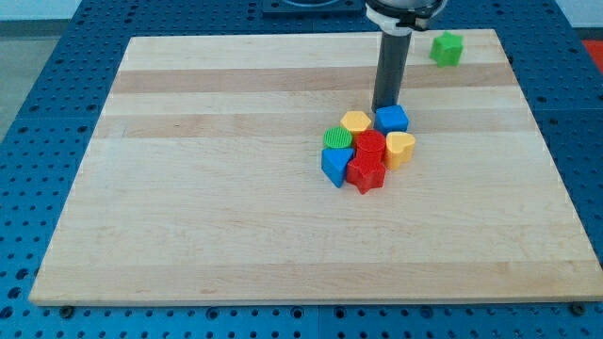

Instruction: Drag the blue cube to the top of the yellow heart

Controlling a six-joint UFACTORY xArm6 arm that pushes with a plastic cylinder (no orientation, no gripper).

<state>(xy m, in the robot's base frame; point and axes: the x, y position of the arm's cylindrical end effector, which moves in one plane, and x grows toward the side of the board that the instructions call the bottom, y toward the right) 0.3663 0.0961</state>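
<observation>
The blue cube sits at the top right of a tight cluster of blocks near the board's middle. The yellow heart lies just below it, touching or nearly touching. My tip rests against the cube's upper left edge, just above the cluster. The rod rises straight up to the view's top.
The cluster also holds a yellow hexagon-like block, a green round block, a red cylinder, a red star-like block and a second blue block. A green star-like block stands alone at the top right. The wooden board lies on a blue perforated table.
</observation>
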